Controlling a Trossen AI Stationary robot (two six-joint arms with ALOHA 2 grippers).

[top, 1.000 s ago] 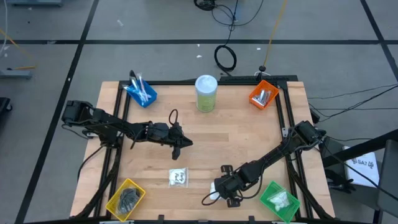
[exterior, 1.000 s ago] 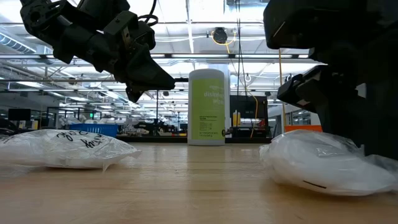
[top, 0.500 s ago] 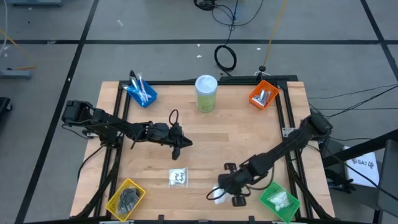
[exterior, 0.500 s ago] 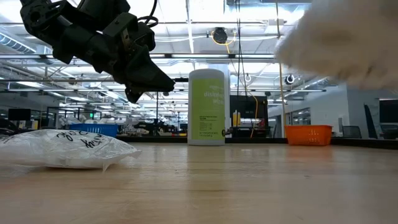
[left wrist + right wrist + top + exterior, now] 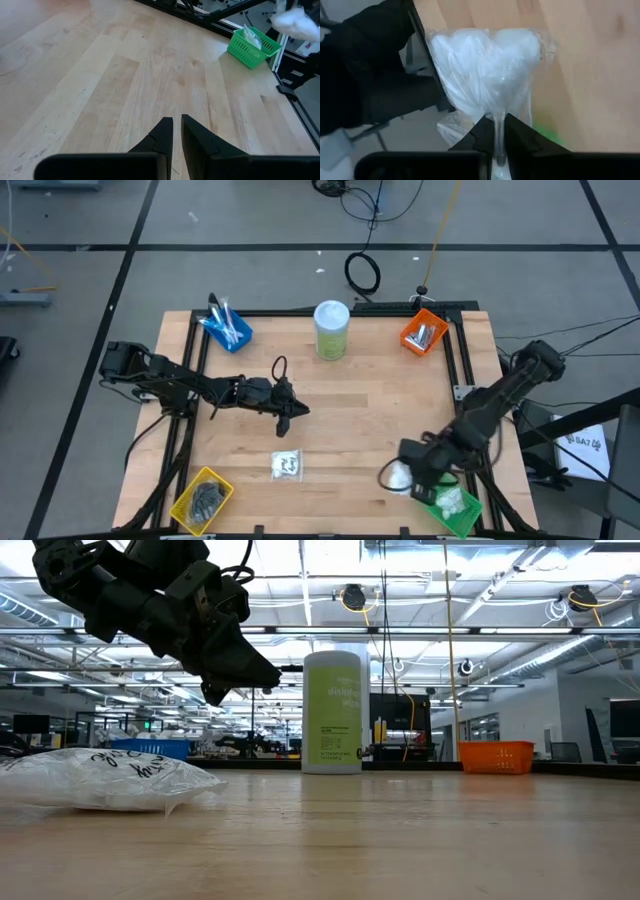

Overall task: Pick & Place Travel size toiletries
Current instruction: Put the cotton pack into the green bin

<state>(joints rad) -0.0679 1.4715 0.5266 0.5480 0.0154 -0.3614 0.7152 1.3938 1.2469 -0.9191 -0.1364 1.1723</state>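
My right gripper (image 5: 408, 472) is shut on a white packet in clear wrap (image 5: 396, 476), held above the table's near right part, just left of the green bin (image 5: 452, 502). That bin holds more white packets. A second white packet (image 5: 288, 465) lies flat on the table near its near edge, and the low view shows it too (image 5: 100, 778). My left gripper (image 5: 300, 410) hovers shut above the table's middle, touching nothing. In the left wrist view the held packet (image 5: 297, 20) shows up and right of the green bin (image 5: 252, 46). My right gripper pinches the packet between its two fingers, on a gathered edge of the clear wrap (image 5: 496, 116). The white bulk of the packet (image 5: 485, 70) sticks out beyond the fingertips. The packet is lifted clear of the table.
A tall pale-green canister (image 5: 331, 330) stands at the far middle. The blue bin (image 5: 228, 328) with sticks sits far left, the orange bin (image 5: 424, 332) with silver tubes far right, the yellow bin (image 5: 203, 495) with dark discs near left. A black frame runs along the table's edges.
My right gripper has lifted the white packet off the table and carried it toward the table's right edge, up to the green bin. In the low view the packet rose and left the picture. The left arm has kept still.
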